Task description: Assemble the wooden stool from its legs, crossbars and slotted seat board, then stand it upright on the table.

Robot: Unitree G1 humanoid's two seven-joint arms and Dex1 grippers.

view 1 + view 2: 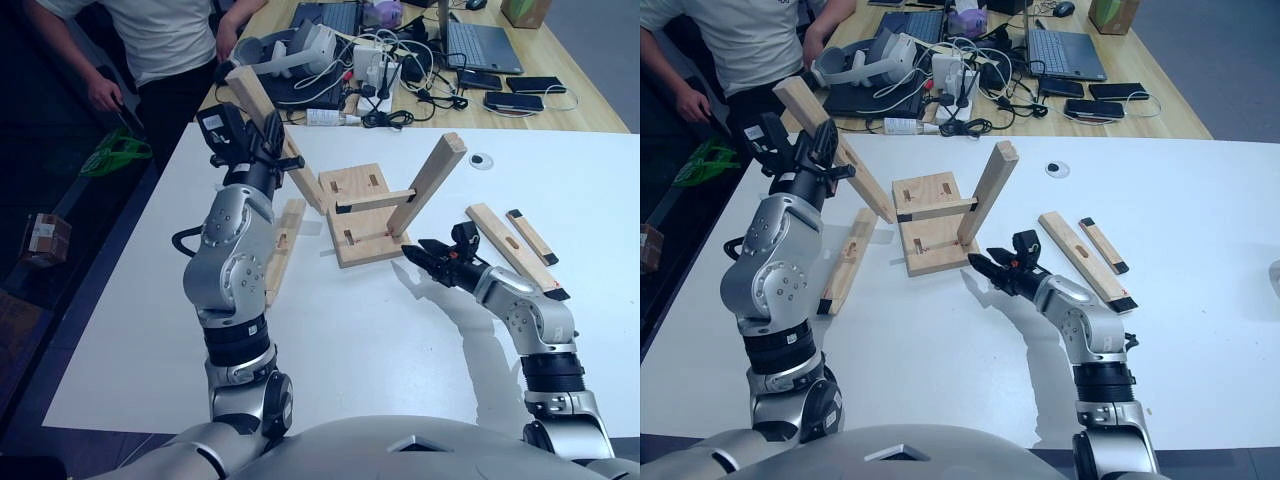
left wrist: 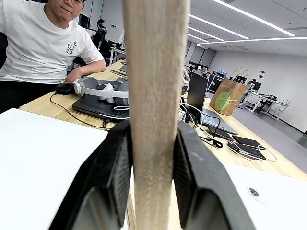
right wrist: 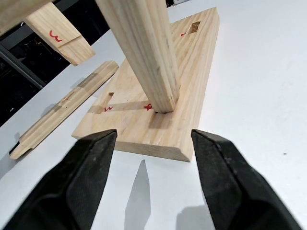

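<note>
The slotted seat board lies flat in the middle of the white table. One leg stands tilted in a slot on its right side, and a crossbar runs from that leg toward the left. My left gripper is shut on a second leg, held slanted above the board's left edge. My right gripper is open and low over the table, just in front of the board's near right corner.
A loose leg lies left of the board. Another leg and a short crossbar lie at the right. A small round disc sits farther back. The wooden desk behind holds laptops, a headset, cables and phones.
</note>
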